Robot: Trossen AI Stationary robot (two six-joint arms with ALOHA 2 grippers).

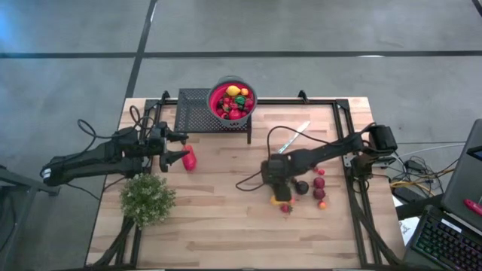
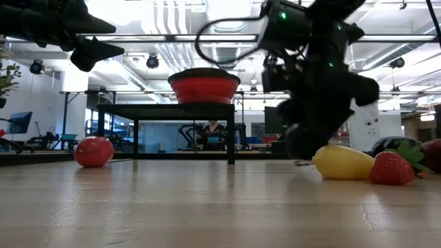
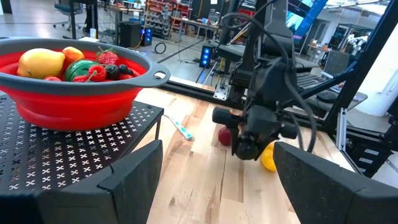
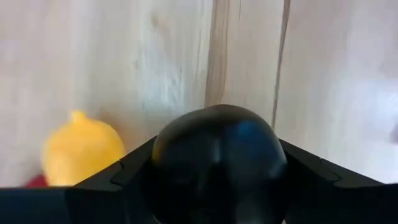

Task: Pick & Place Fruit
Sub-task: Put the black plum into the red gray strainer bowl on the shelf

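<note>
The right arm (image 2: 317, 76) is hiding part of the yellow fruit (image 2: 344, 162); the frame edge is cutting off a dark red fruit.

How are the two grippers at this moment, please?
Left gripper: open, empty, raised near the bowl stand.
Right gripper: part open above a dark round fruit, low over the table.

Red bowl (image 1: 232, 100) on black mesh rack (image 1: 197, 111); yellow fruit (image 2: 342, 163), red strawberry (image 2: 391, 169).

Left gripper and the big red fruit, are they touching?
Apart. The low view shows the left gripper hanging high above the red fruit, clear gap between.
</note>
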